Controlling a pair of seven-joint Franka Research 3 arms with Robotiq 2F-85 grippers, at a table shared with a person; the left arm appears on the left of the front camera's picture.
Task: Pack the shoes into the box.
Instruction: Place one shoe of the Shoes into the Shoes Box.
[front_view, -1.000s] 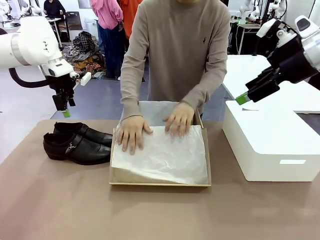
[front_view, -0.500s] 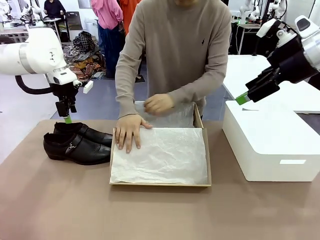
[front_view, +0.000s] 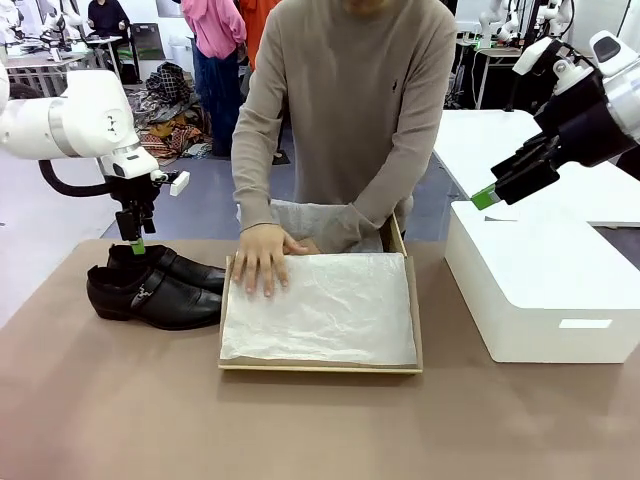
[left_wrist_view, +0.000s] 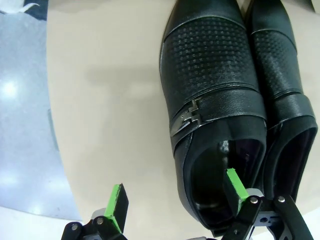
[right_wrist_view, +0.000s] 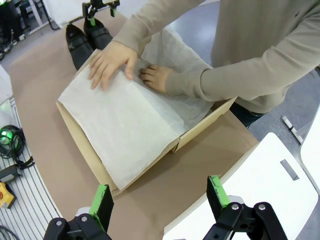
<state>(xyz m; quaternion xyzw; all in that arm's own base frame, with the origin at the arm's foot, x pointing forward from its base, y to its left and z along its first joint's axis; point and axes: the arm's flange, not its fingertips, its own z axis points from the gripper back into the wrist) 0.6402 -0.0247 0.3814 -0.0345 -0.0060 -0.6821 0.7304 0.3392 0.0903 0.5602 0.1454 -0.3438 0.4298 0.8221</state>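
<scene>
Currently, front view.
- Shoes (front_view: 155, 285): glossy black pair, side by side on the bench (front_view: 300, 430), toes toward the box (front_view: 320, 367). They sit just beside its left wall, outside it.
- Box: tan cardboard, open, mid-bench, lined with white tissue paper (front_view: 330, 310).
- Person at the far side: one hand (front_view: 262, 258) lies flat on the paper's far left corner. The other hand is at the far wall, partly hidden by paper.
- Left end effector (front_view: 133, 245): pointing down, just above the heel end of the shoes. Its opening cannot be read from this angle.
- Right end effector (front_view: 485, 197): raised over the white box (front_view: 540, 290) at the bench's right, well apart from the shoes.

Left wrist view.
- Left end effector: jaws spread wide, gripping nothing.
- Pads (left_wrist_view: 235, 184): one green pad shows against the heel opening of the buckled shoe, the other against bare bench. Whether any pad touches leather cannot be told.

Right wrist view.
- Right end effector: jaws wide apart and empty, high above the box and the white box's corner.
- Both of the person's hands rest on the tissue paper.
- Shoes lie beyond the box, with the left end effector over them.
</scene>
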